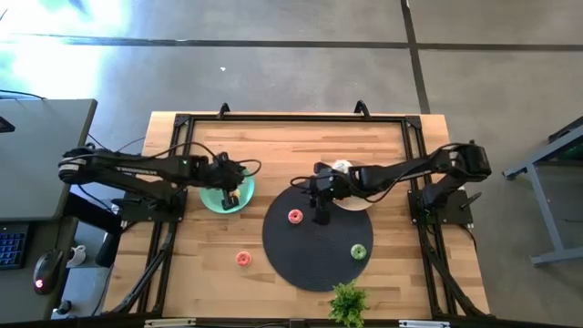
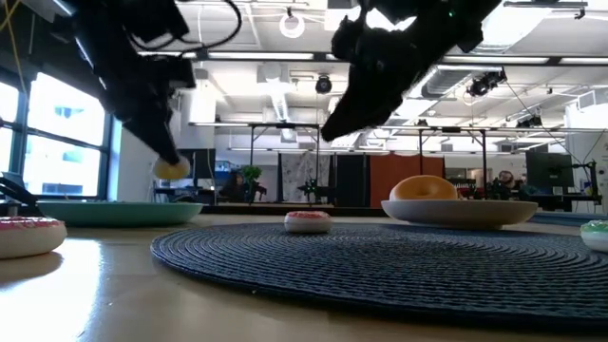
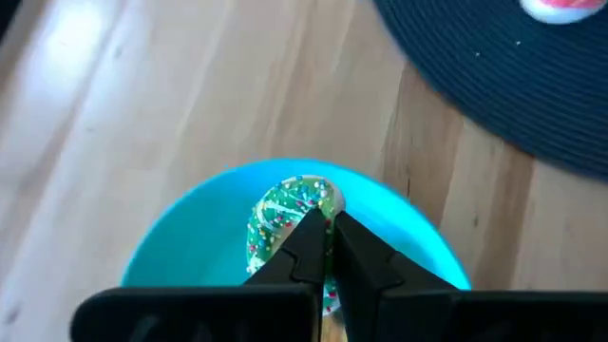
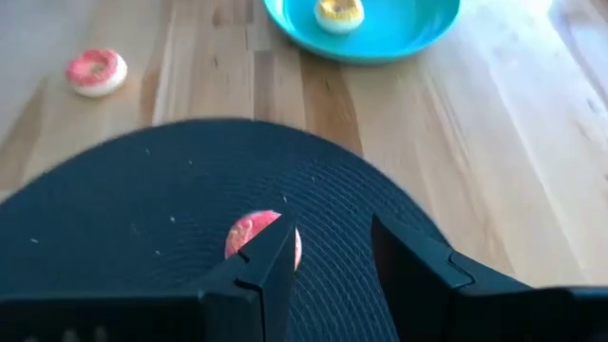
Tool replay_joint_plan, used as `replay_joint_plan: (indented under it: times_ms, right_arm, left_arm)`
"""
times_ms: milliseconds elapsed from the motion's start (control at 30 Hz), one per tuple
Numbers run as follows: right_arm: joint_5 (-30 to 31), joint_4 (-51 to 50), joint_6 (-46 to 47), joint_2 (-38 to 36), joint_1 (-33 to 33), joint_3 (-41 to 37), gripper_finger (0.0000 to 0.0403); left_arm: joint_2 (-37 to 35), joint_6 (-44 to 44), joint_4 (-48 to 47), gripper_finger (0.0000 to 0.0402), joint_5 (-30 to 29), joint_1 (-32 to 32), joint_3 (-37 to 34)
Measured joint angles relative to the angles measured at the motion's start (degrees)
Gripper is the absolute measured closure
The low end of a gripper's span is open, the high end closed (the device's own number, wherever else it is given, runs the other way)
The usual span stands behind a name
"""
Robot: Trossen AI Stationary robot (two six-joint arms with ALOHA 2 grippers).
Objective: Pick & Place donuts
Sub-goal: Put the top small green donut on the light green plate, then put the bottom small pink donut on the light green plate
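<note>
left end effector (image 3: 323, 249) clenched on green-sprinkled donut (image 3: 285, 214) over teal plate (image 1: 211, 199); right end effector (image 4: 332, 252) released above red donut (image 4: 256, 233) | three donuts unplaced

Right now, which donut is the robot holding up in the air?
The green-frosted sprinkled donut. The left gripper pinches it above the teal plate; the other donuts lie on the mat, table or white plate.

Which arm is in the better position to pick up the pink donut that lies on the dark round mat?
The right arm, probably. Its gripper hangs open right beside the pink donut on the dark mat. The left gripper is busy over the teal plate, shut on a sprinkled donut.
</note>
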Motion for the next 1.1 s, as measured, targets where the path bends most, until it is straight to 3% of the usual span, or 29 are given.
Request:
replay_joint_plan:
  times_ms: [200, 533, 767, 867, 967, 1100]
  right_arm:
    - [-0.9, 0.7, 0.8, 6.5, 0.0, 2.0, 0.0266]
    - [-2.7, 0.7, 3.1, 10.6, -0.6, 3.1, 0.0266]
    - [-6.1, 3.3, 6.2, 11.7, -0.6, 3.0, 0.0266]
    - [-6.0, 3.7, 6.0, 12.4, -0.4, 3.0, 0.0266]
    - [-6.0, 3.3, 6.1, 12.6, -0.4, 3.0, 0.0266]
    - [-6.2, 3.8, 6.1, 12.5, -0.4, 3.0, 0.0266]
  left_arm:
    - [2.3, 0.0, 0.4, 0.0366, -1.3, 0.3, -1.8]
    - [6.4, -0.5, 2.3, 0.0301, 2.6, 0.3, -1.8]
    - [6.5, -1.6, 3.0, 0.0291, 3.9, 0.3, -0.8]
    - [5.5, -2.4, 3.1, 0.0291, 8.4, 0.3, 1.6]
    - [5.0, -3.2, 4.6, 0.0291, 16.5, -0.8, 3.3]
    - [5.2, -4.1, 6.8, 0.0291, 25.8, -5.8, 3.2]
